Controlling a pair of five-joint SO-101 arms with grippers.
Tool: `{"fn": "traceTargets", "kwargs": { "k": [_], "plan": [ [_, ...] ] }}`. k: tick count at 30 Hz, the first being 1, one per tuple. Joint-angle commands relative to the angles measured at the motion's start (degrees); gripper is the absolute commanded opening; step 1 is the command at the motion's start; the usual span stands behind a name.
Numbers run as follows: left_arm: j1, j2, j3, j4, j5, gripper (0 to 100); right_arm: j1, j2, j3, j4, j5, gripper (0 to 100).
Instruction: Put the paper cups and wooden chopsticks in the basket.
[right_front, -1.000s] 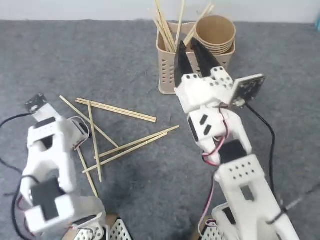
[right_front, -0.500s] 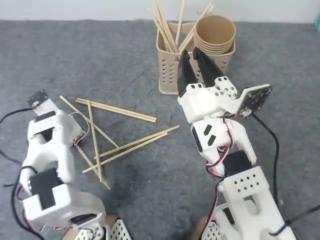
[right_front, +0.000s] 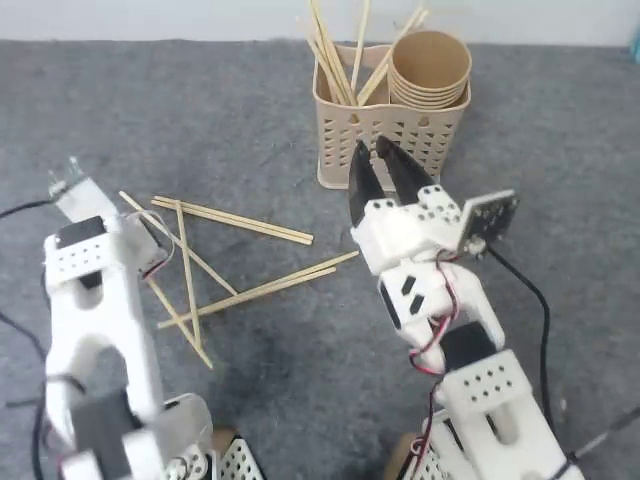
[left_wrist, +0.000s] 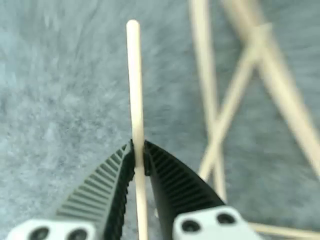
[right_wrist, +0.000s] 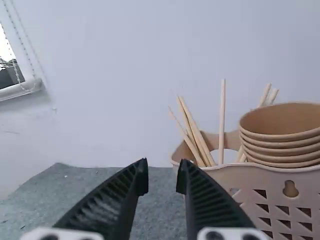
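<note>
1. Left gripper (left_wrist: 138, 147): in its wrist view I read the black ribbed fingers (left_wrist: 107, 190) as clamped on a pale round wooden chopstick (left_wrist: 133, 75). They grip it partway along its length. Its free end points away from the camera, above the grey carpet-like tabletop (left_wrist: 60, 100).

2. Loose wooden chopsticks (right_front: 235, 219): several lie criss-crossed on the tabletop left of centre in the high view, just beside the white left arm (right_front: 90, 290).

3. Right gripper (right_front: 370, 147): I see it just in front of the beige perforated plastic basket (right_front: 385, 130), with the fingers pointing towards it. In the right wrist view the fingers are parted by a narrow gap with nothing between them.

4. Basket: it stands at the far side of the tabletop. A stack of brown paper cups (right_front: 430, 60) sits upright in its right portion. A bundle of upright wooden chopsticks (right_front: 335, 50) leans in its left portion, with their ends rising above the rim
</note>
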Motion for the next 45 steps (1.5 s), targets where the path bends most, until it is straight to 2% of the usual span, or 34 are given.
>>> {"fn": "traceTargets", "kwargs": {
  "k": [1,6,11,17,20,24,30,35,42,45],
  "plan": [
    [4.31,-21.36,-2.24,3.52,2.2,1,-0.4,-5.49,0.35,4.53,-0.62,10.5],
    [9.32,-35.87,-4.18,4.57,2.73,1,-4.0,-7.69,-3.69,24.4,-0.79,10.5],
    [11.52,-33.58,-13.41,7.56,2.81,1,-10.77,-10.15,-8.09,41.8,-0.53,10.5],
    [12.4,-20.22,-28.26,5.19,4.66,1,-15.52,-10.51,-8.0,48.48,-0.09,10.4],
    [15.91,-14.77,-36.0,1.32,4.4,1,-17.19,-10.33,-7.74,49.27,2.9,10.4],
    [21.54,-11.16,-42.51,-7.3,4.4,1,-17.45,-10.33,-5.8,47.96,4.04,10.4],
    [29.89,-8.35,-42.42,-27.16,4.31,1,-17.27,-10.24,-5.71,47.69,4.04,10.4],
    [33.32,-1.32,-42.59,-43.16,3.34,1,-17.27,-10.24,-5.27,47.52,4.13,10.4],
    [39.38,8.09,-43.12,-60.31,-13.27,1,-17.1,-10.24,-5.27,47.52,4.13,10.4],
    [41.67,11.78,-43.12,-64.53,-19.25,1,-17.1,-10.24,-5.27,47.52,4.13,10.4]
  ]
}}
